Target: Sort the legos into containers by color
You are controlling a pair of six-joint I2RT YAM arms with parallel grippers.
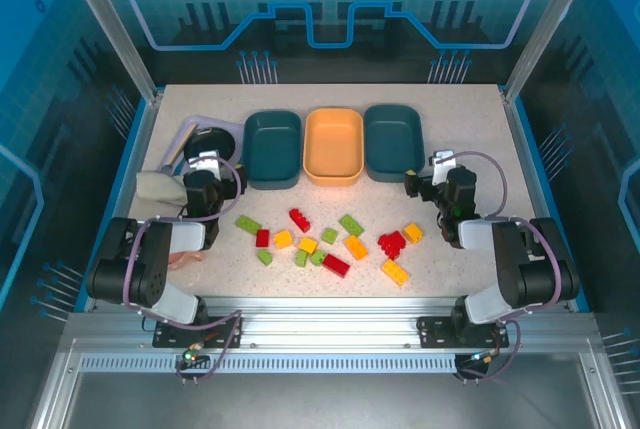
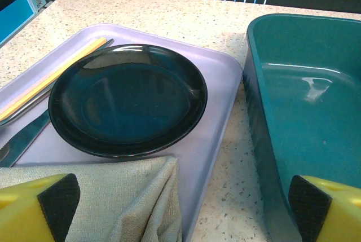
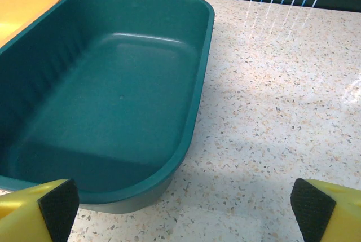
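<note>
Sixteen-odd legos [image 1: 330, 244], top view: loose on the surface [image 1: 470, 119], near side of the orange tray [image 1: 333, 144]; nothing sorted yet.
Left wrist: left fingers [image 2: 56, 205] spread wide, empty, beside the left teal tray [image 2: 304, 129] flanking the orange one.
Right wrist: right fingers [image 3: 53, 208] wide, empty, by the right teal tray [image 3: 113, 101].
Tip: drop straight onto one brick, clear of neighbours.

Red, light green and yellow-orange legos [image 1: 336, 265] lie scattered before three empty trays set side by side: left teal tray [image 1: 272, 149], orange tray [image 1: 333, 145], right teal tray [image 1: 393, 141].
</note>
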